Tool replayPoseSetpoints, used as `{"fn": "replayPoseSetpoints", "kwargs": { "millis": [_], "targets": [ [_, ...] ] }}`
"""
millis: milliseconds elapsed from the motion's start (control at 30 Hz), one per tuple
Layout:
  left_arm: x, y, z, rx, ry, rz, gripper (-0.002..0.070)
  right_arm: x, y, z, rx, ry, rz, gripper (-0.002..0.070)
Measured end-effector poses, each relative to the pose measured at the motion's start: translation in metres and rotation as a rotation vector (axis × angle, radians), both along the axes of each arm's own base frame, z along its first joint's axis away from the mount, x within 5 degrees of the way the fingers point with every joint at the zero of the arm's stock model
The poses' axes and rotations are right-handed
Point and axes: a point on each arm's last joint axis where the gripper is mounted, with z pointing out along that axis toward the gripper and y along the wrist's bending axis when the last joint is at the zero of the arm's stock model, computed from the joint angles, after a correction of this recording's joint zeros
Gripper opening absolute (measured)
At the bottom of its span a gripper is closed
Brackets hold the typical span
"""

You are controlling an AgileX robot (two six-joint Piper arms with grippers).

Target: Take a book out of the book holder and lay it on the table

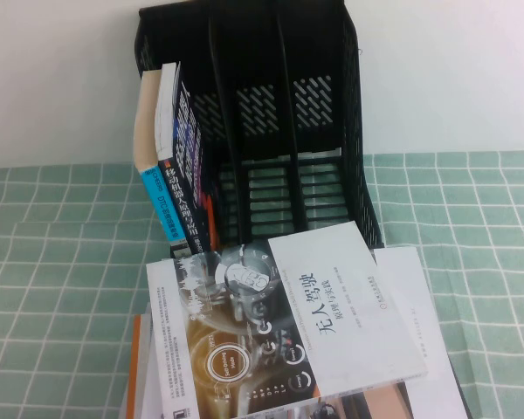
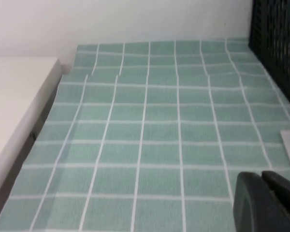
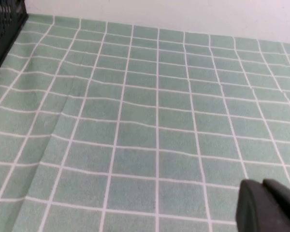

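The navy book [image 1: 182,148] is standing in the black book holder's [image 1: 349,131] left slot by the table's [image 1: 61,262] far edge — left gripper [image 2: 268,203] and right gripper [image 3: 268,205] hovering over bare cloth, finger spread unclear.

The table [image 1: 472,218] carries the book holder [image 1: 332,105].

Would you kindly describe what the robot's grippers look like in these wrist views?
Only a corner of each shows: the left gripper and the right gripper are matte black, rounded, plastic-looking pieces with a seam between two parts. No cables, markings or arm links are visible.
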Motion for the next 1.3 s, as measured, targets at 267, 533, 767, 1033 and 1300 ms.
{"fn": "replayPoseSetpoints", "kwargs": {
  "millis": [267, 533, 767, 1033, 1300],
  "targets": [
    [0.002, -0.002, 0.009, -0.003, -0.104, -0.019, -0.0002, 0.003, 0.001, 0.009, -0.003, -0.099, 0.01, -0.0001],
    [0.003, -0.004, 0.021, -0.025, -0.237, -0.044, -0.0003, 0.005, 0.002, 0.019, -0.007, -0.216, 0.023, -0.0002],
    [0.003, -0.006, 0.034, -0.064, -0.375, -0.065, -0.0003, 0.005, 0.002, 0.023, -0.008, -0.262, 0.027, -0.0002],
    [0.0, -0.008, 0.047, -0.199, -0.512, -0.09, -0.0002, 0.005, 0.003, 0.028, -0.003, -0.313, 0.032, -0.0002],
    [0.0, -0.008, 0.048, -0.214, -0.525, -0.093, -0.0004, 0.005, 0.003, 0.034, -0.006, -0.379, 0.039, -0.0001]
  ]
}}
